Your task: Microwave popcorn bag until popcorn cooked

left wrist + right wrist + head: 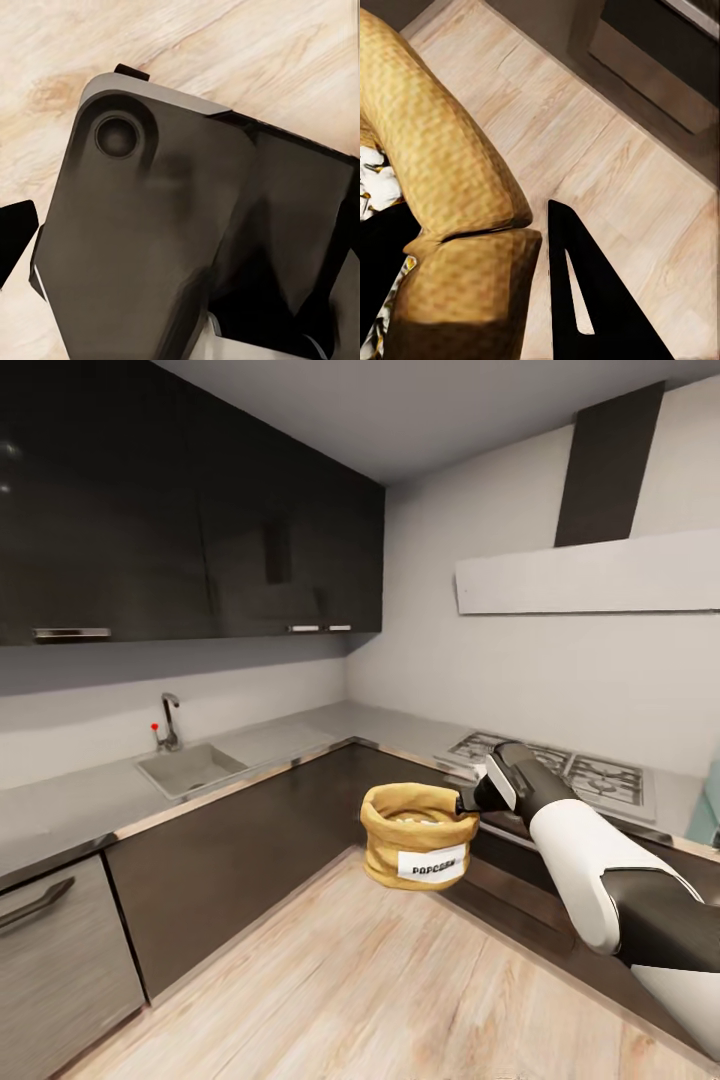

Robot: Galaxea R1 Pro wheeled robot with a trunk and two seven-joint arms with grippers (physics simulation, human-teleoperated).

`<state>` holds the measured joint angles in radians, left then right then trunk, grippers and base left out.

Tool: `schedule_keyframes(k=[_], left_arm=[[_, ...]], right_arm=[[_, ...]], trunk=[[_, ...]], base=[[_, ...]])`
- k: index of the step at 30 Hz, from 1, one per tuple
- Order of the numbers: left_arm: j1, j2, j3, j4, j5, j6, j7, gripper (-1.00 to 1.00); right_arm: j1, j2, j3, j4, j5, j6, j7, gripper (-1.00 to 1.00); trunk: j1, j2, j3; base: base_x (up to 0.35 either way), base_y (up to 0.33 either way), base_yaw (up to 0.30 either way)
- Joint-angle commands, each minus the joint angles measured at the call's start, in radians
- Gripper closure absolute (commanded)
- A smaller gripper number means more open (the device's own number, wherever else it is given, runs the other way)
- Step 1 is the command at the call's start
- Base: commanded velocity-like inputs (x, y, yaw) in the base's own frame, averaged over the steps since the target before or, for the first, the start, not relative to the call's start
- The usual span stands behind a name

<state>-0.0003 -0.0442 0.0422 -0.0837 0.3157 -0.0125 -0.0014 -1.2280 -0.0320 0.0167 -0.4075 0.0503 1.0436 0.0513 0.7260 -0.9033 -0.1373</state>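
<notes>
Aloft, popcorn bag [418, 834] pinched by right jaws [466, 801]; popcorn [376, 174] visible.

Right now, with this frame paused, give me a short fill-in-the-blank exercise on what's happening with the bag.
1. The bag is held by the ____ gripper.
2. The bag hangs over the wooden ____, off the countertop.
3. The fingers pinch the bag at its rolled ____.
4. The white label reads ____.

Missing words: right; floor; rim; POPCORN
</notes>
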Motion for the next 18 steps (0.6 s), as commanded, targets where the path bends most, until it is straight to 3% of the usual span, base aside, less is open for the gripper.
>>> schedule_keyframes(k=[1, 7, 18], left_arm=[[0.0, 0.0, 0.004, -0.001, 0.003, -0.001, 0.0, -1.0], [0.0, 0.001, 0.004, -0.002, 0.003, -0.001, 0.001, -1.0], [0.0, 0.002, 0.004, -0.002, 0.004, -0.001, 0.001, -1.0]], right_arm=[[-0.001, 0.0, 0.002, 0.0, 0.005, 0.004, 0.006, 1.0], [-0.001, -0.003, 0.0, 0.073, 0.009, -0.014, 0.006, 1.0], [-0.001, -0.012, 0.0, 0.079, 0.006, -0.023, 0.006, 1.0]], trunk=[[0.0, -0.001, -0.001], [0.0, -0.001, -0.001], [0.0, -0.001, -0.001]], base=[[0.0, 0.0, -0.26], [0.0, 0.0, -0.262], [0.0, 0.0, -0.263]])
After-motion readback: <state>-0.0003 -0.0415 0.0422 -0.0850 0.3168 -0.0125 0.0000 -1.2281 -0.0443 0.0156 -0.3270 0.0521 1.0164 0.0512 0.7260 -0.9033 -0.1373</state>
